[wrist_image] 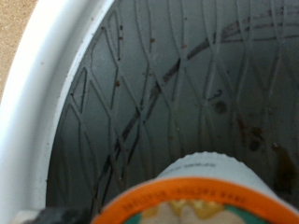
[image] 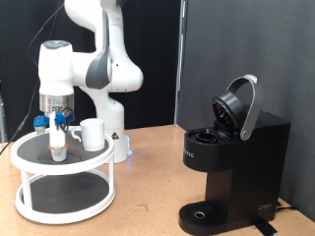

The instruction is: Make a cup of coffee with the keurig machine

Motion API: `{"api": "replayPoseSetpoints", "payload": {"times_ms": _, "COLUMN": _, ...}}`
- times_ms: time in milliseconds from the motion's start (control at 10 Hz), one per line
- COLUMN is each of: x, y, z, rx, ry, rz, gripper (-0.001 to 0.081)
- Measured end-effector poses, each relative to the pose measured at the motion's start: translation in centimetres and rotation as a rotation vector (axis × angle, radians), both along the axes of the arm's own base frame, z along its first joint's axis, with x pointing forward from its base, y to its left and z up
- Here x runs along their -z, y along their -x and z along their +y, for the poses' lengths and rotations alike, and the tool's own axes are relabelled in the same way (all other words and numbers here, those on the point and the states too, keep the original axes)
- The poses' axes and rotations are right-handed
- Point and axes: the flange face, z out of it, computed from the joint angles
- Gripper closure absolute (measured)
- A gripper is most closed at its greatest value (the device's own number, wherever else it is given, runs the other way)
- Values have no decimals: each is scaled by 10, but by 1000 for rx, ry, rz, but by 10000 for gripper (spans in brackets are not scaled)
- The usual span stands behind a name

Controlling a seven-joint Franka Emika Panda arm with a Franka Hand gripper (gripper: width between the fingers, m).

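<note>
The keurig machine (image: 231,162) stands at the exterior view's right with its rounded lid raised and the pod chamber showing. The cup (image: 93,133) sits on the top tier of a white round stand (image: 64,179) at the exterior view's left. My gripper (image: 52,126) hangs over that tier just beside the cup, its fingers apart around a small pod (image: 59,146) that rests on the tier. In the wrist view the pod (wrist_image: 201,191) fills the lower edge, orange-rimmed and very near, on the stand's grey patterned mat (wrist_image: 159,84). My fingers do not show clearly there.
The stand's white rim (wrist_image: 33,112) curves past the pod. The machine's round drip tray (image: 202,212) has nothing on it. Wooden tabletop (image: 148,192) lies between stand and machine. The arm's white base (image: 113,133) rises right behind the stand.
</note>
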Motion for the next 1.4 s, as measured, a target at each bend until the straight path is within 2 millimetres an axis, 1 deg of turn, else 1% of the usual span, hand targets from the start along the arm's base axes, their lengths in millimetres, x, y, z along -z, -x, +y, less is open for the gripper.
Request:
{"api": "replayPoseSetpoints", "payload": {"times_ms": 200, "x": -20, "y": -1, "z": -8, "rx": -14, "ry": -28, "rz": 1, "gripper": 451}}
{"api": "replayPoseSetpoints", "payload": {"times_ms": 500, "x": -60, "y": 1, "z": -20, "rx": -35, "ry": -51, "rz": -9, "gripper": 451}}
{"api": "replayPoseSetpoints", "payload": {"times_ms": 600, "x": -67, "y": 3, "z": -20, "rx": -34, "ry": -59, "rz": -2, "gripper": 451}}
{"api": "replayPoseSetpoints", "payload": {"times_ms": 800, "x": -65, "y": 3, "z": -19, "rx": -42, "ry": -62, "rz": -2, "gripper": 451}}
{"api": "replayPoseSetpoints", "payload": {"times_ms": 900, "x": -66, "y": 2, "z": -18, "rx": -41, "ry": -100, "rz": -22, "gripper": 451}}
{"api": "replayPoseSetpoints", "payload": {"times_ms": 1000, "x": -71, "y": -2, "z": -16, "rx": -38, "ry": -151, "rz": -51, "gripper": 451}}
{"api": "replayPoseSetpoints", "payload": {"times_ms": 1200, "x": -95, "y": -16, "z": -7, "rx": -25, "ry": -289, "rz": -152, "gripper": 451}}
{"api": "replayPoseSetpoints", "payload": {"times_ms": 1400, "x": -115, "y": -35, "z": 11, "rx": 29, "ry": -421, "rz": -264, "gripper": 451}}
